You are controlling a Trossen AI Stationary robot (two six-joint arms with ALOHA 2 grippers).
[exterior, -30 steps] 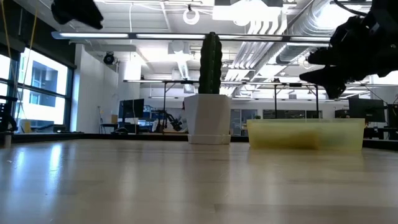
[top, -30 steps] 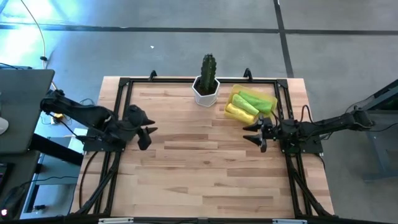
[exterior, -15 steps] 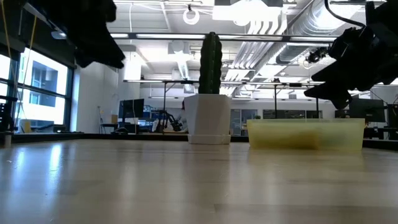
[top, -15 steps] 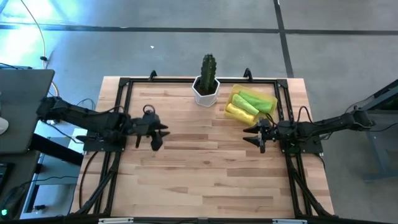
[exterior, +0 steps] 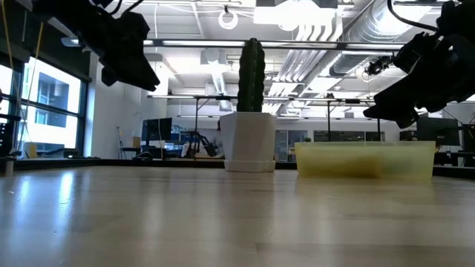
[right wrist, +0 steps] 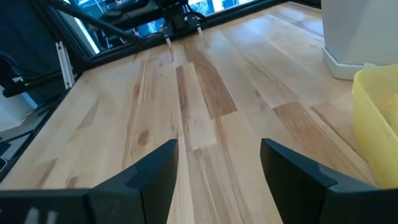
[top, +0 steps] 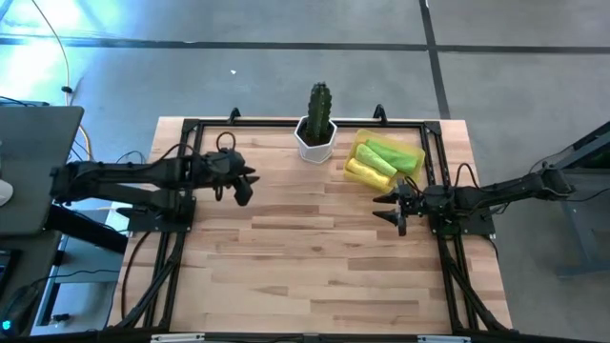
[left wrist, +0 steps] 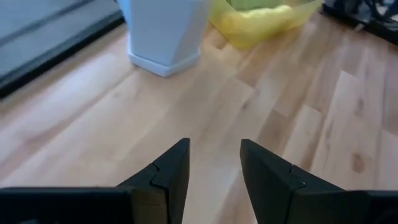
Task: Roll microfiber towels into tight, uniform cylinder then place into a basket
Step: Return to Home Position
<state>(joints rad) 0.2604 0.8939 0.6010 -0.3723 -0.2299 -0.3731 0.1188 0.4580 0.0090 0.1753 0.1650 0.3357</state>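
Left gripper (top: 247, 186) and right gripper (top: 382, 208), fingers spread, hover; cactus pot (top: 315, 141) beside basket (exterior: 401, 158) of 3 towels (top: 382, 158).

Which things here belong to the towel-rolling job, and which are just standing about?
Job: two green rolled towels, one yellow rolled towel, all in the basket; left gripper and right gripper, both open and empty.
Standing about: white cactus pot, beside the basket.

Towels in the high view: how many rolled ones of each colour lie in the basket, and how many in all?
lime-green towels: 2
yellow towel: 1
Total: 3, all rolled and lying in the basket.
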